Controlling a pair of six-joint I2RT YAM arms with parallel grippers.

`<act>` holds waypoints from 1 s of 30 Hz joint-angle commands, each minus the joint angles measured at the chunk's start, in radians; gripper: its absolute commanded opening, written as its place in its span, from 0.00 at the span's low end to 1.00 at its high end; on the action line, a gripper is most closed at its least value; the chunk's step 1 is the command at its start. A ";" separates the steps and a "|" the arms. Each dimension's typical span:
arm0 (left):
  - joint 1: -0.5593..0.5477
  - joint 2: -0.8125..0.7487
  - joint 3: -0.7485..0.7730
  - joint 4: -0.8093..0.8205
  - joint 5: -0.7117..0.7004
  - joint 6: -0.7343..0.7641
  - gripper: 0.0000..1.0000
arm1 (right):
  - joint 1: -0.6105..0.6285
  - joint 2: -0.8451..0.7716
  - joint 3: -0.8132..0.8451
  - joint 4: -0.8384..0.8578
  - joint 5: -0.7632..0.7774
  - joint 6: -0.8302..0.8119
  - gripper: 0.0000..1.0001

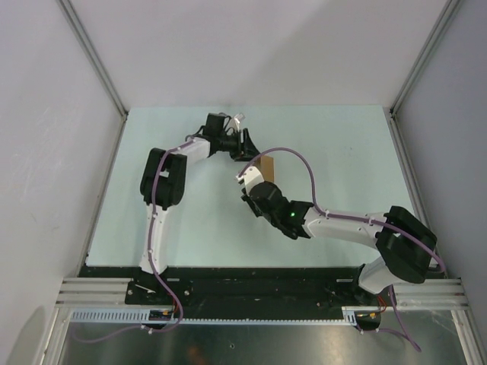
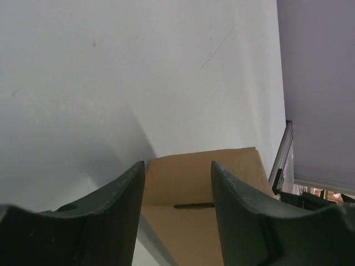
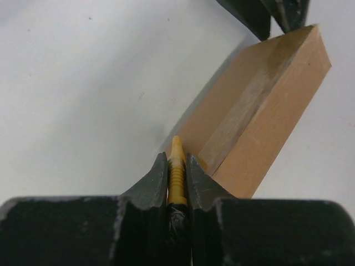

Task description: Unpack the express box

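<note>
White arm links (image 1: 154, 236), black joint housings (image 1: 163, 179), lilac cables (image 1: 293, 153), green wrist light (image 1: 293, 214)

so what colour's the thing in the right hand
The tool is yellow; best in right wrist view.

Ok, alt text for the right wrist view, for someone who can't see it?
The right gripper is shut on a yellow knife, its tip pointing at the near end of a brown cardboard box lying on the pale table. The left gripper shows at the box's far end.
</note>
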 commanded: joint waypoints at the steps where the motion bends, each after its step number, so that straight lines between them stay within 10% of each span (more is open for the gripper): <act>1: 0.007 -0.137 -0.079 0.020 0.056 0.084 0.56 | 0.004 -0.064 0.038 -0.070 0.032 0.038 0.00; 30: 0.039 -0.349 -0.474 0.038 0.004 0.177 0.49 | 0.100 -0.030 0.007 -0.220 0.142 -0.030 0.00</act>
